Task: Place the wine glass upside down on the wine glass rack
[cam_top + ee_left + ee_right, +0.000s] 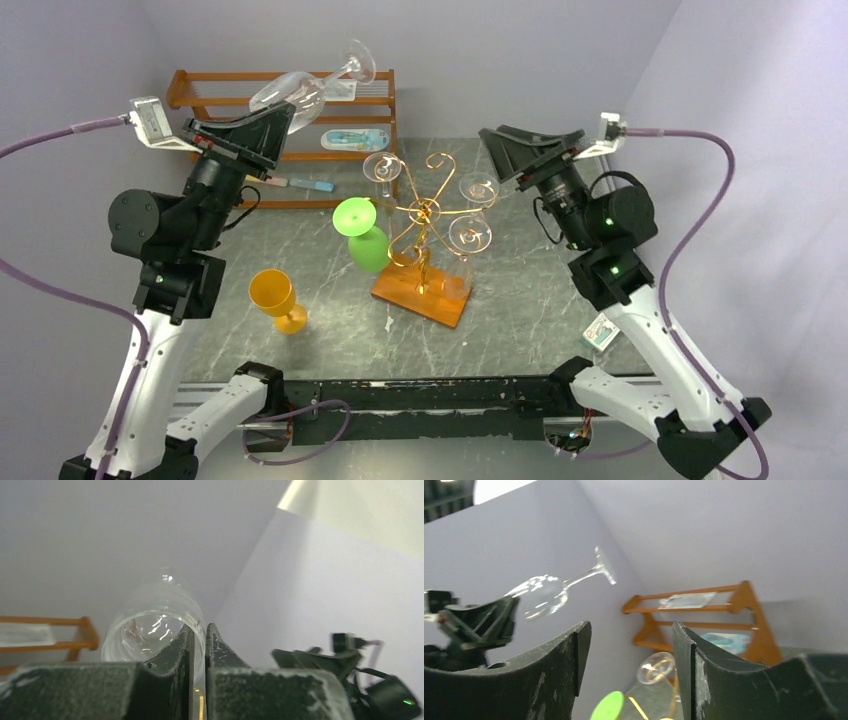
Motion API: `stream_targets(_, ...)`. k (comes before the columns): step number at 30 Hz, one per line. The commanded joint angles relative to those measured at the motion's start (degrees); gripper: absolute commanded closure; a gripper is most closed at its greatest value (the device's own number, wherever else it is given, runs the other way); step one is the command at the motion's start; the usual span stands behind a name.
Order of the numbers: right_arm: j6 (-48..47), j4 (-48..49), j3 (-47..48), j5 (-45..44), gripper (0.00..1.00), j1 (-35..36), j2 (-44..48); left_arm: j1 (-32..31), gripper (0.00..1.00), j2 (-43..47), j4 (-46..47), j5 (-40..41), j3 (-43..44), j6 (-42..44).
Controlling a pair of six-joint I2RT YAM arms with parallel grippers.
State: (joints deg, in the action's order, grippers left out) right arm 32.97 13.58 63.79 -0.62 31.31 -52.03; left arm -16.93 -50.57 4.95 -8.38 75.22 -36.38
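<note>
Our left claw [288, 113] pinching the wine glass [300, 90] rim, right claw [497, 150] spread, we should slide its stem onto a free wine glass rack [425, 212] arm.

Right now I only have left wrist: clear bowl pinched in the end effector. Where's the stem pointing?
Observer: The clear wine glass lies tilted in the left end effector, foot raised and pointing rearward.
Operator: Rack occupancy?
Observer: The gold wire wine glass rack on its orange wooden base shows three clear glass feet in its arms.
Operator: Right arm?
Observer: The right end effector is open, empty, right of the rack.
</note>
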Motion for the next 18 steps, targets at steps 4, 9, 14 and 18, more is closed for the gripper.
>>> stream_targets(4,17.77,14.50,6.44,16.35,0.37,1.36,-12.41,0.23,0.95,-1.80,29.99,-10.36,-6.67,-18.91)
stream_targets(9,18.08,20.96,10.36,8.09,0.37,10.52,-19.19,0.16,0.95,-6.41,47.57,-13.28,-9.85,-29.15)
stream_targets(14,16.53,32.78,10.11,-2.25,0.36,19.27,-23.76,0.14,0.95,-7.25,50.48,-12.23,-11.21,-30.36)
stream_targets(18,14.24,39.47,11.03,-9.01,0.35,23.42,-26.96,0.14,0.95,-6.68,51.41,-12.36,-12.63,-31.05)
